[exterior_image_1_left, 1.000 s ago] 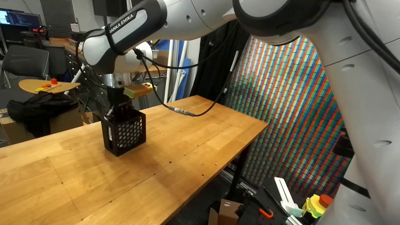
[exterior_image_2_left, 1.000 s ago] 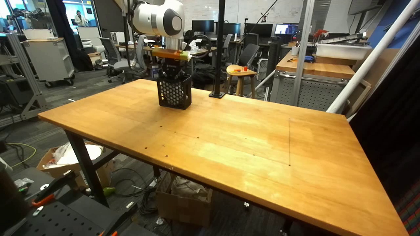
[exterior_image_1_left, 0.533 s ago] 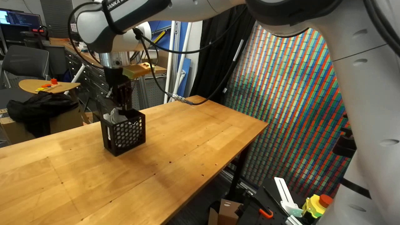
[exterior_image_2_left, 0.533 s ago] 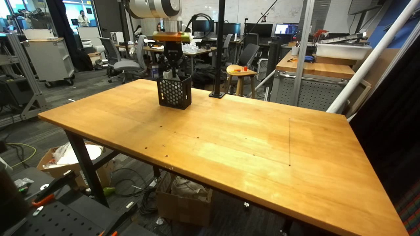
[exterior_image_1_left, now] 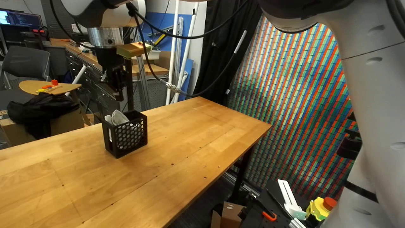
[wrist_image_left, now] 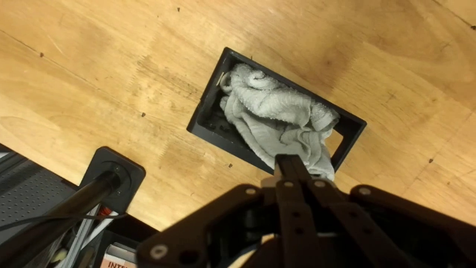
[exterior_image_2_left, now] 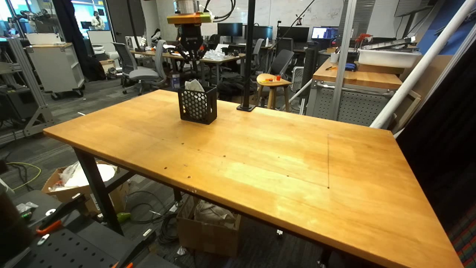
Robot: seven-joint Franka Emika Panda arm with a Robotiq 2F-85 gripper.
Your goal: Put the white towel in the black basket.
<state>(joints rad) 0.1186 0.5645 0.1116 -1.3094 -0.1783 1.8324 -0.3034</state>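
Rising since moments ago, the claw [exterior_image_1_left: 119, 97], fingers [wrist_image_left: 284, 168] together, hangs at 12 o'clock above the basket [exterior_image_1_left: 131, 136] holding the towel [wrist_image_left: 275, 104].

Rough cloth towel [wrist_image_left: 275, 106], matt plastic basket [wrist_image_left: 227, 144]
From here I see also a wooden table [exterior_image_2_left: 267, 160], smooth with a soft gloss, and a wrist collar [exterior_image_1_left: 105, 37] which looks like polished metal.

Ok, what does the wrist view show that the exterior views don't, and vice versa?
The wrist view alone shows how the towel lies bunched inside the basket, plus some cut-off lettering.
Both exterior views alone show the gripper clear above the towel, and the stool.
Shared: gripper, towel, basket and table.
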